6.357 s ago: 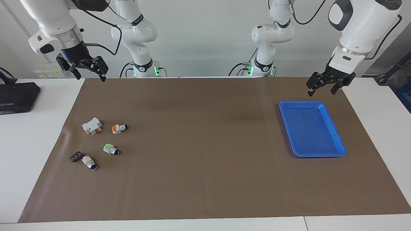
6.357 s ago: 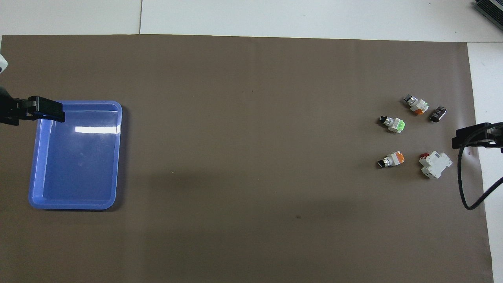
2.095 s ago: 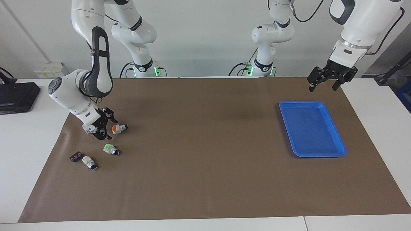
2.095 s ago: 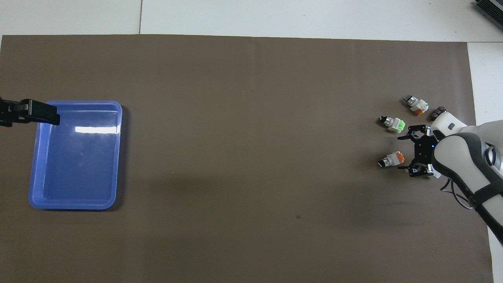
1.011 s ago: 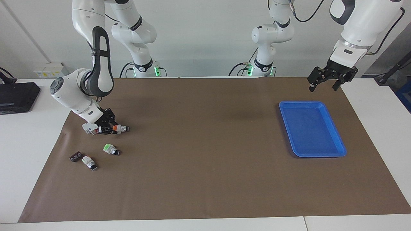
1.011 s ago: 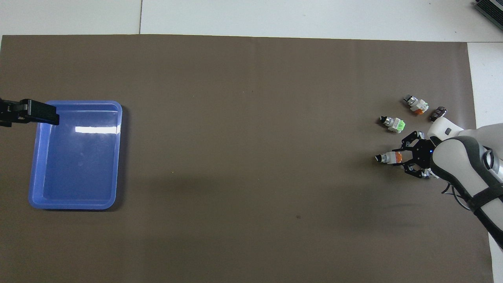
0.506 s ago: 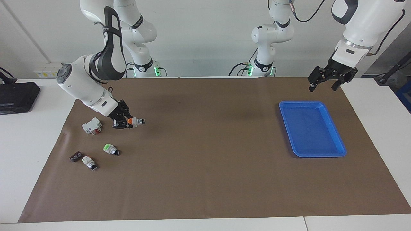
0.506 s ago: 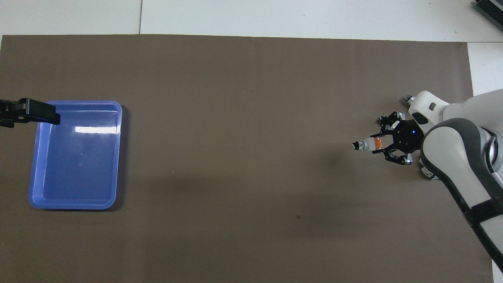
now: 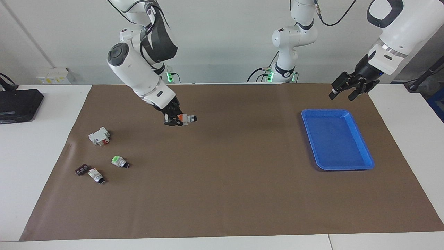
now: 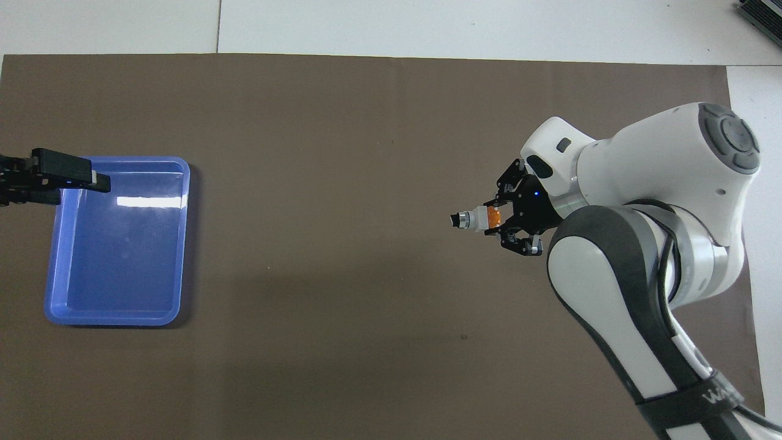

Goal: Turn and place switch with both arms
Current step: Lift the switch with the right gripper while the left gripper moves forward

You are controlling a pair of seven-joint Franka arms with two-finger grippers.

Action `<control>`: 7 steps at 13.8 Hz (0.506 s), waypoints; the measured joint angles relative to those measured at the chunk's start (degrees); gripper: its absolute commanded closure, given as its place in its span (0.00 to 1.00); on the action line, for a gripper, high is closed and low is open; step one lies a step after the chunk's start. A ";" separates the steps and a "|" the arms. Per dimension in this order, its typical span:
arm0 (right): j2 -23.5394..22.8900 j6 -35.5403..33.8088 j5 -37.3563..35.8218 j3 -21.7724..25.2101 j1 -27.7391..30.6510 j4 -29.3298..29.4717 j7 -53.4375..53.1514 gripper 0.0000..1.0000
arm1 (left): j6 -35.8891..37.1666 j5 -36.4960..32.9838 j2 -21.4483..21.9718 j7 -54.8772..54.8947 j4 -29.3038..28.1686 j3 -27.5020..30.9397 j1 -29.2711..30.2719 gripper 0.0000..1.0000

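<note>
My right gripper (image 9: 177, 120) is shut on the orange end of the switch (image 9: 187, 118) and holds it in the air over the brown mat (image 9: 222, 194), black knob pointing toward the left arm's end. It also shows in the overhead view, gripper (image 10: 502, 220) and switch (image 10: 471, 220). My left gripper (image 9: 345, 92) is open and empty, raised over the blue tray's edge; in the overhead view it (image 10: 70, 177) overlaps the tray's rim (image 10: 116, 319).
At the right arm's end of the mat lie a white block with a red mark (image 9: 99, 136), a green-ended switch (image 9: 119, 161), another small switch (image 9: 96, 175) and a dark part (image 9: 81, 169). A black device (image 9: 17, 104) sits off the mat there.
My right gripper came down, shut on the orange-ended switch, lifted it and has carried it toward the middle of the mat. My left gripper has barely shifted.
</note>
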State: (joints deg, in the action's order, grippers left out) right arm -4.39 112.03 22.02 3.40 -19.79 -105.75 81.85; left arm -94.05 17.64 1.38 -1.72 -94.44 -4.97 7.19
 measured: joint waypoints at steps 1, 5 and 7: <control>-0.01 0.23 0.73 -0.25 -0.90 0.19 -1.11 1.00 | -1.00 2.15 0.28 -0.97 -1.24 0.02 0.02 0.26; -0.07 2.23 9.97 -0.91 -1.07 0.21 -1.28 1.00 | -6.33 14.73 2.93 -3.36 -8.96 0.06 0.06 0.41; -0.08 4.14 11.60 -3.10 -1.10 0.20 -2.27 1.00 | -8.84 20.97 4.64 -4.75 -12.99 -0.05 0.04 0.46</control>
State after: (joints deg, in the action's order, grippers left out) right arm -4.48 116.17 33.61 0.30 -20.89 -105.55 79.58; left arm -102.89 38.61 6.02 -6.47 -107.43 -5.03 7.23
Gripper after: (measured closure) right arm 0.595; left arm 0.388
